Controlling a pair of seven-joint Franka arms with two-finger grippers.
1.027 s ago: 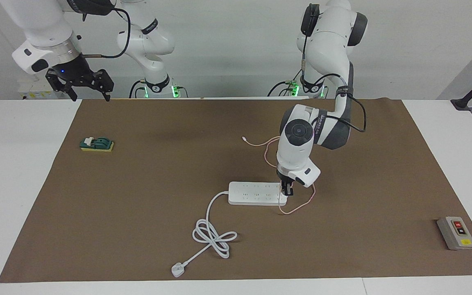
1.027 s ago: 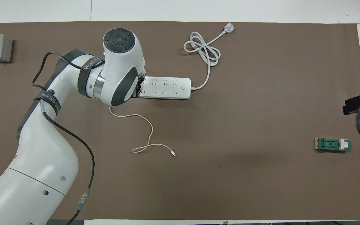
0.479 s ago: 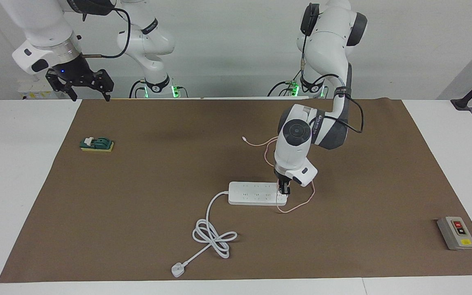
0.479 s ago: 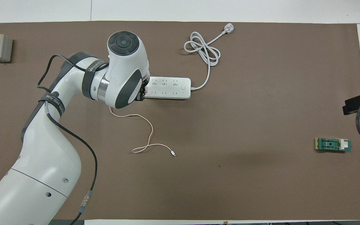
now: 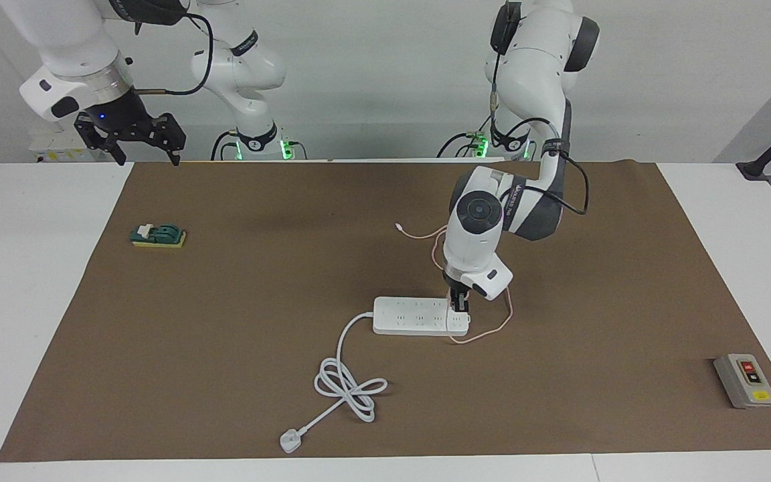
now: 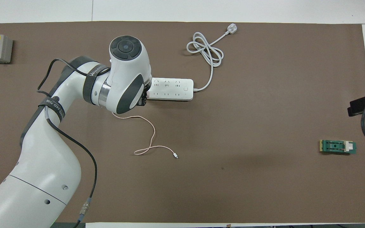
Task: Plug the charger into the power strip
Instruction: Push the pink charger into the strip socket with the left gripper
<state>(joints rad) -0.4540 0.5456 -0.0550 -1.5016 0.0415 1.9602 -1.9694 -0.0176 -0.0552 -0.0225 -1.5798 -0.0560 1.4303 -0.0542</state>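
Across the facing view, the right gripper (image 5: 138, 148) comes first: black, its fingers spread wide and holding nothing, it hangs in the air over the robots' edge of the brown paper mat (image 5: 238, 281) at the right arm's end, where that arm waits. In the overhead view only a dark corner of it shows at the frame's edge, the rest cut off. On the mat below it lies a small green block with a white clip on a yellow base (image 5: 158, 235).

Toward the middle, farthest from the robots, a white three-pin plug (image 5: 289, 441) ends a thick white cord (image 5: 349, 385), which is knotted in a loose loop and runs to the long flat white power strip (image 5: 412, 316).

At the strip's end toward the left arm, the left gripper (image 5: 460, 309) stands upright with its tips down on the strip, fingers closed on the charger. The small pale-pink charger is almost wholly hidden between them; whether its pins are seated in a socket cannot be made out. Its thin pink cable (image 5: 486, 333) curls out beside the strip's end, then runs under the arm toward the robots, ending in a small connector (image 5: 398, 227) on the mat. In the overhead view the left arm's white wrist covers the gripper and the strip's end.

Last, at the left arm's end of the mat, sits a grey box with a red switch and a yellow label (image 5: 745, 380).
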